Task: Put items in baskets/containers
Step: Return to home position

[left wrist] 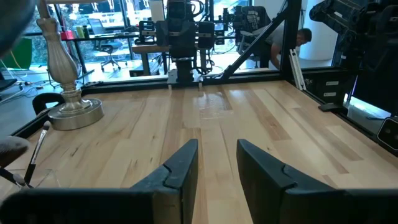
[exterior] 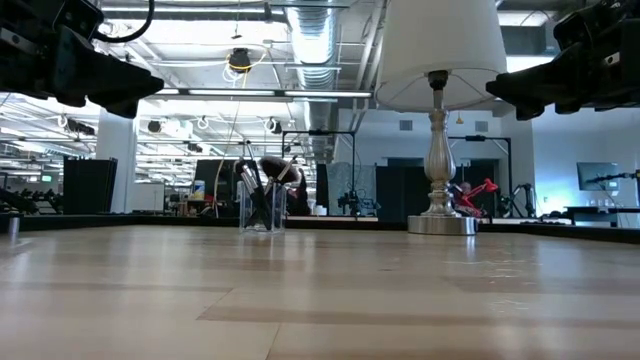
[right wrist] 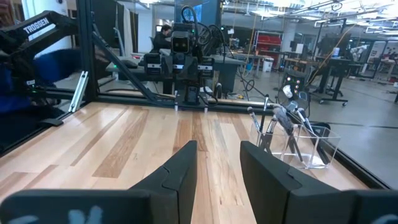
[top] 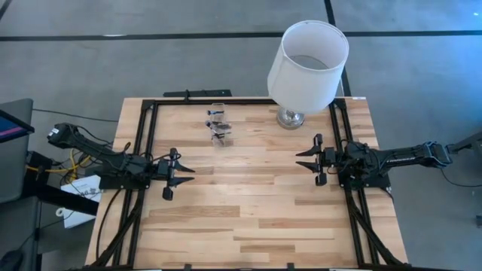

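Observation:
A small clear container (top: 218, 125) stands on the far middle of the wooden table, with several thin dark makeup brushes (exterior: 264, 182) standing in it, heads up and leaning on its walls. The right wrist view shows the same container (right wrist: 303, 142) and brushes (right wrist: 283, 116). My left gripper (top: 188, 173) hovers level near the table's left edge, open, with nothing between its fingers (left wrist: 180, 171). My right gripper (top: 300, 160) hovers level near the right edge, facing the left one, open and empty too (right wrist: 217, 168). Both are well short of the container.
A lamp with a white shade (top: 307, 54) on a silver base (exterior: 441, 224) stands at the far right, close to the container. A black frame (top: 147, 120) runs around the table. Bare wood (top: 248, 203) lies between the grippers. A person (left wrist: 303, 38) bends over beyond the table.

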